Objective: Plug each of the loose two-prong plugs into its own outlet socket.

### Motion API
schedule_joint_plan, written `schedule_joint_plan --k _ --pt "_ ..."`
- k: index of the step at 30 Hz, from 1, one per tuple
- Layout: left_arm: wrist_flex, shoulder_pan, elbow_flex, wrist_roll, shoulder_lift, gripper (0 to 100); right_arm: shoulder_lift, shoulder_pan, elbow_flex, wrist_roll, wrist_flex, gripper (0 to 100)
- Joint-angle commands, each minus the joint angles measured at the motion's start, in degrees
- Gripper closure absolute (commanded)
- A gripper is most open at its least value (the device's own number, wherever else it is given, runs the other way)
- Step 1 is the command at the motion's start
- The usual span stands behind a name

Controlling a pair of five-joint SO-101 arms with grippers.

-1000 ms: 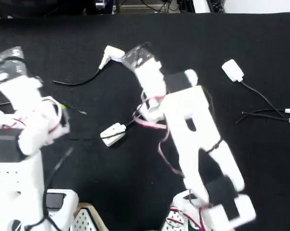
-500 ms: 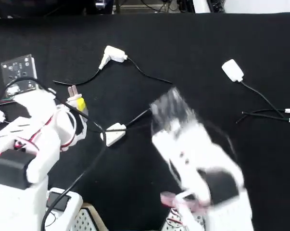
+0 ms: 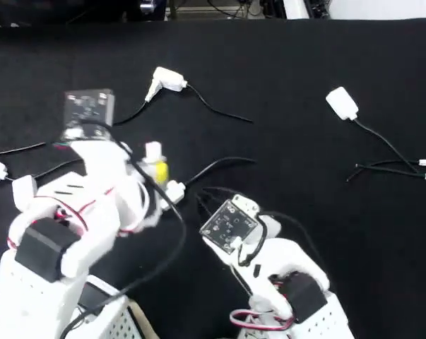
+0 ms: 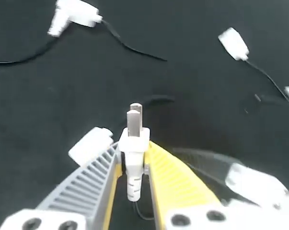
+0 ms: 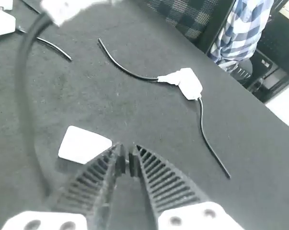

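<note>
**Q:** Black cloth [image 3: 290, 56] covers the table. How does the target lie relative to the jaws?

**A:** The left gripper [image 4: 134, 146] is clamped on a two-prong plug [image 4: 133, 136], held between the grey finger [image 4: 94, 167] and the yellow finger [image 4: 170, 172]. The plug's long axis follows the jaw axis. Its prongs [image 4: 133, 119] point forward, away from the wrist. A white socket [image 4: 90, 145] lies on the cloth just beside the grey finger's outer face. It is level with the plug body, not ahead of the prongs. By my judgement, the plug must be turned toward the grey-finger side before insertion.

**Q:** Which arm is nearer?

**A:** The left. The right gripper [image 5: 129, 160] is also near, with its jaws almost together and holding nothing. A white block [image 5: 83, 143] lies just beside it and is possibly the same socket, but I cannot confirm that.

**Q:** What cannot be determined?

**A:** The socket's slotted face cannot be made out, so the insertion direction is unknown. In the high view the left arm covers part of the socket.
</note>
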Motion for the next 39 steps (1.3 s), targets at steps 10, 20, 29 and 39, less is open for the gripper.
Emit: schedule_joint_plan --k 10,20,29,39 --pt "-5.9 13.1 8.7 -4.7 -0.9 97 -8.8 -1.9 0.8 -2.7 -3.3 98.6" --pt "-6.5 13.0 9.5 -4.7 -0.9 97 -9.2 -3.5 -1.9 -13.9 -5.6 98.6" --pt "-8.8 12.9 13.2 -4.2 -1.0 97 -9.3 -5.1 -2.0 -14.2 -6.1 98.6" --pt "-23.0 13.4 28.7 -2.2 -15.9 97 -9.3 -5.1 -3.9 -14.2 -5.5 98.6"
